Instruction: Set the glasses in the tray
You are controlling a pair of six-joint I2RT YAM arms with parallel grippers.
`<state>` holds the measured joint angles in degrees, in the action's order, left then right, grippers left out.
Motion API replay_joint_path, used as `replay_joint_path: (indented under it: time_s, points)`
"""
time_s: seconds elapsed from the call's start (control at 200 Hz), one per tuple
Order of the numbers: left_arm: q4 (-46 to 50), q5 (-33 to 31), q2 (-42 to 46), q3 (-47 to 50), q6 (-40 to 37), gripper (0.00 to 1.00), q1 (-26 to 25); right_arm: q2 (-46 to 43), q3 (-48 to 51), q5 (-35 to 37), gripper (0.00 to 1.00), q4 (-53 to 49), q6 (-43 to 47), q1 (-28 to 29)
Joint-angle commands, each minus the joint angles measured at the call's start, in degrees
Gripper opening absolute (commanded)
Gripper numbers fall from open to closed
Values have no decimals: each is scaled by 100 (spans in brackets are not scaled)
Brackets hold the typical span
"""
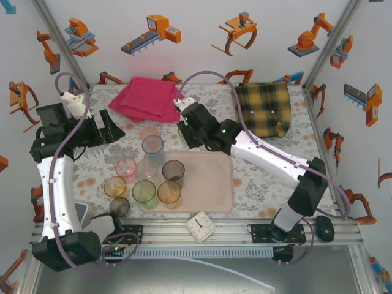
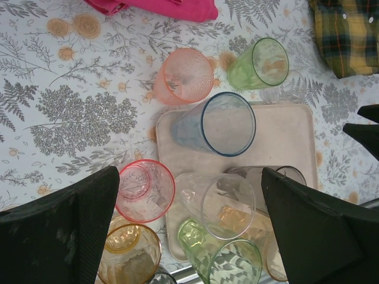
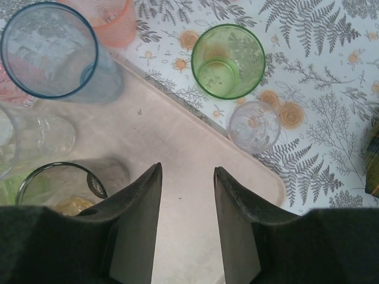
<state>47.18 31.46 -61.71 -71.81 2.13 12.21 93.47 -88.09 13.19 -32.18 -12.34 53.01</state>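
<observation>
While the right gripper [image 3: 186,228] hangs over the tray [image 3: 195,148], its two dark fingers stand partly apart with nothing between them, and bare pink tray lies straight below. Just off its left finger a smoky grey glass [image 3: 62,186] stands upright on the tray, mouth up. A clear glass [image 3: 32,136] stands a little farther out on that side. Ahead of the fingertips and to the left, a tall blue glass [image 3: 50,50] stands upright on the tray's corner.

Past the rim, ahead and slightly right, a small clear tumbler [image 3: 253,125] sits on the flowered tablecloth [image 3: 331,77]. A green glass [image 3: 228,59] stands beyond it, and a salmon glass [image 3: 103,18] is farthest off to the left, all mouths up. The tray lies flat, and from overhead its long side runs across the table.

The left gripper [image 2: 189,189] is spread wide and holds nothing. A pink glass [image 2: 145,189] stands on the cloth just beside its left finger.
</observation>
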Motion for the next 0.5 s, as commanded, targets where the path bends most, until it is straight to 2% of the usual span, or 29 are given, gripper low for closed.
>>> replay_joint_path:
  time_s: [0.0,0.265,0.496]
  points:
    - [-24,20,-7,1,-55,97,46,-203,110,-290,41,186,-209,-252]
    - [-31,37,63,0,-58,97,61,-39,-105,-1050,41,82,-393,-1055]
    - [-16,64,90,26,-35,97,88,682,-637,-1470,42,55,-217,-1551]
